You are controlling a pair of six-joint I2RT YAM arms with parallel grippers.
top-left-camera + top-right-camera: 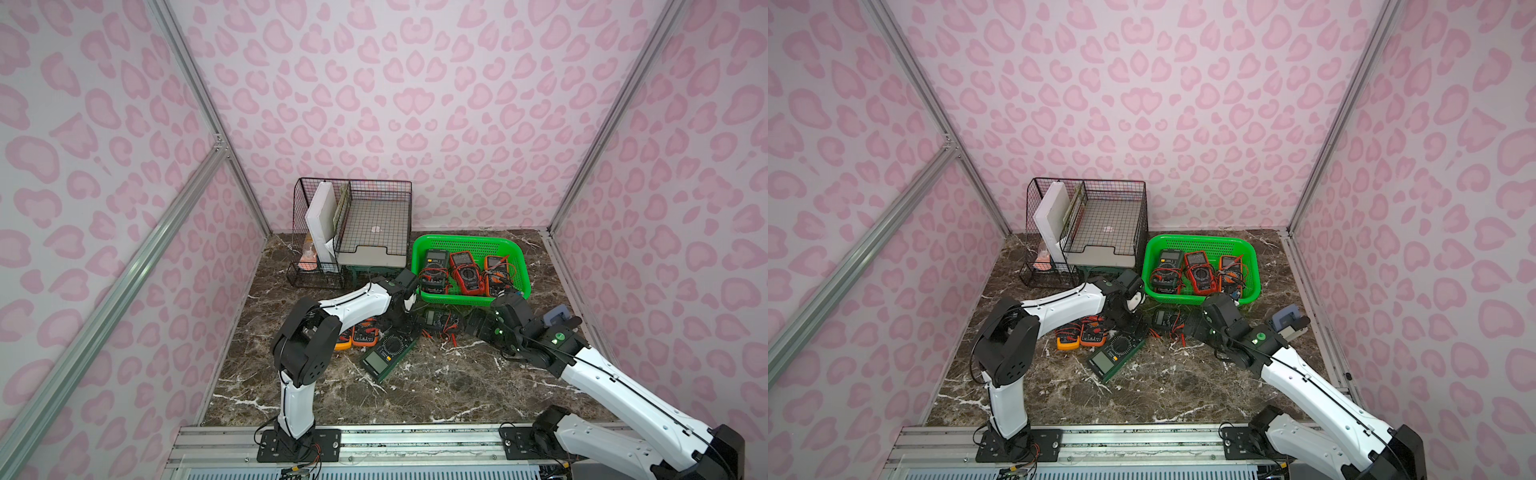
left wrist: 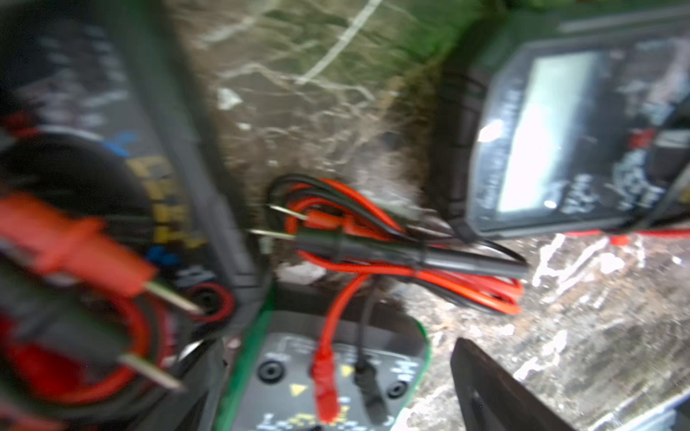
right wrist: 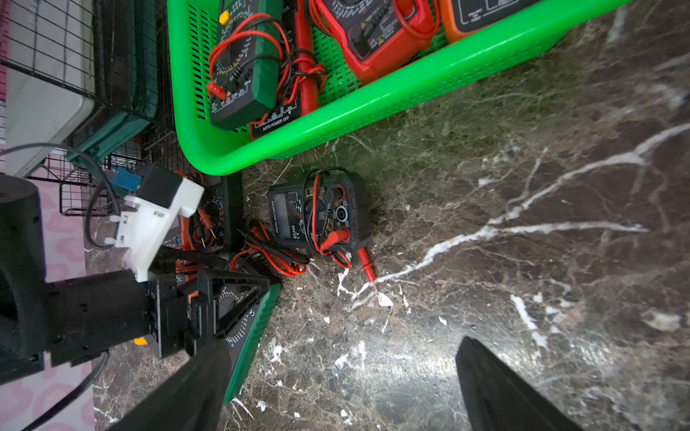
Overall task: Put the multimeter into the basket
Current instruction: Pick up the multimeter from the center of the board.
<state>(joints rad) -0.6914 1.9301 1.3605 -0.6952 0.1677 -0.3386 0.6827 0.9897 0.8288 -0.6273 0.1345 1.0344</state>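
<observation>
The green basket [image 1: 469,300] [image 3: 373,100] stands at the back right and holds four multimeters: a dark green [image 1: 434,270] one lying on a red [image 1: 465,272] one, another red one and an orange [image 1: 496,272] one. On the marble lie a large green multimeter [image 1: 388,351] [image 2: 328,373], a small black multimeter [image 1: 440,320] [image 3: 321,214] wrapped in its leads, and two small orange and yellow ones [image 1: 357,336]. My left gripper [image 1: 402,321] [image 2: 336,392] is open, low over the large green meter's jack end, with marble showing beside one finger [image 2: 496,388]. My right gripper [image 1: 478,326] [image 3: 339,373] is open above bare marble, just short of the black meter.
A black wire organizer [image 1: 353,224] holding a white box stands back left, touching the basket's side. A grey-blue object [image 1: 559,316] sits by the right wall behind my right arm. Loose red and black probe leads [image 3: 272,257] lie between the meters.
</observation>
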